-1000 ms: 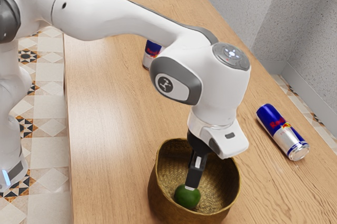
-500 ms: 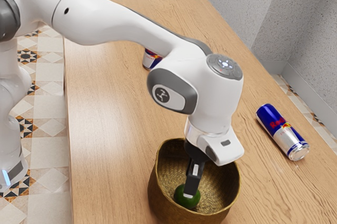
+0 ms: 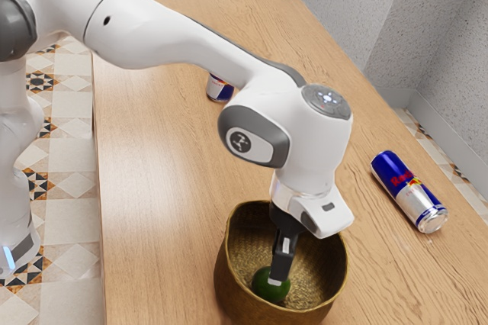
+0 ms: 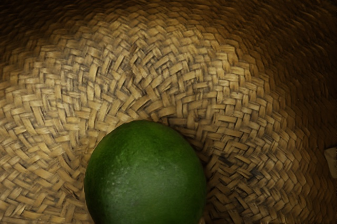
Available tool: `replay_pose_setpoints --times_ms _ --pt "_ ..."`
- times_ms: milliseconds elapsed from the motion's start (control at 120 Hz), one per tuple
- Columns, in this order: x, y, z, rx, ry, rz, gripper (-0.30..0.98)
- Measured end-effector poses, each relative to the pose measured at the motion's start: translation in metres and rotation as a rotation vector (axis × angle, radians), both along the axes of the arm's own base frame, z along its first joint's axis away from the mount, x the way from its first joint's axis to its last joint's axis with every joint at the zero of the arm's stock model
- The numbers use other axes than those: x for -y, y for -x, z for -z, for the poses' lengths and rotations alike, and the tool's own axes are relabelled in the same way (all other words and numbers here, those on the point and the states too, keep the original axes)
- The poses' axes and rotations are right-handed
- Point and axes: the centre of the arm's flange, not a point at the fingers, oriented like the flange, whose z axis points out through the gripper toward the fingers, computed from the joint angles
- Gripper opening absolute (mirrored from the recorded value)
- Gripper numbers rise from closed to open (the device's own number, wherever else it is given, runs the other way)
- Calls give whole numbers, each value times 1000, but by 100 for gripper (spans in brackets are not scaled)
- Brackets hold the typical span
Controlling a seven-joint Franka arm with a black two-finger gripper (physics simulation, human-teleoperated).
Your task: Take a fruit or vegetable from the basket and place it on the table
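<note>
Inside the woven basket [image 3: 230, 287], gripper [image 3: 275, 281] is down at the green fruit [image 3: 268, 288], tip overlapping its upper side in the exterior view. Can't tell how far open it is, whether it grips the fruit, or if they touch. Fruit is on the basket floor, beside the wall. Vs the previous frame: gripper tip sits a touch higher and slightly toward the exterior view's right; fruit and basket same spot. Lying can [image 3: 409, 191] near the tabletop [image 3: 160, 210] edge on the exterior view's right, unchanged. Second can [image 3: 219, 90], partly behind the arm, shows more now.
</note>
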Motion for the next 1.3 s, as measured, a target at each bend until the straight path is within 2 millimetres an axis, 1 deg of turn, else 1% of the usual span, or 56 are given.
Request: replay_pose_setpoints --times_ms 183,350,417,567,750,1025,1200,1300 --pt "1 -4 8 3 9 0 69" --pt "-11 -16 13 4 14 -25 69" --pt "-13 -14 15 -1 11 -25 69" --pt "-7 -7 24 -21 9 -12 69" --pt "-8 -10 31 -33 10 -15 69" --pt "-6 -18 56 -64 -1 -17 69" --pt "-19 -32 69 -80 -6 -46 69" --pt "-21 -35 74 -85 -8 -50 69"
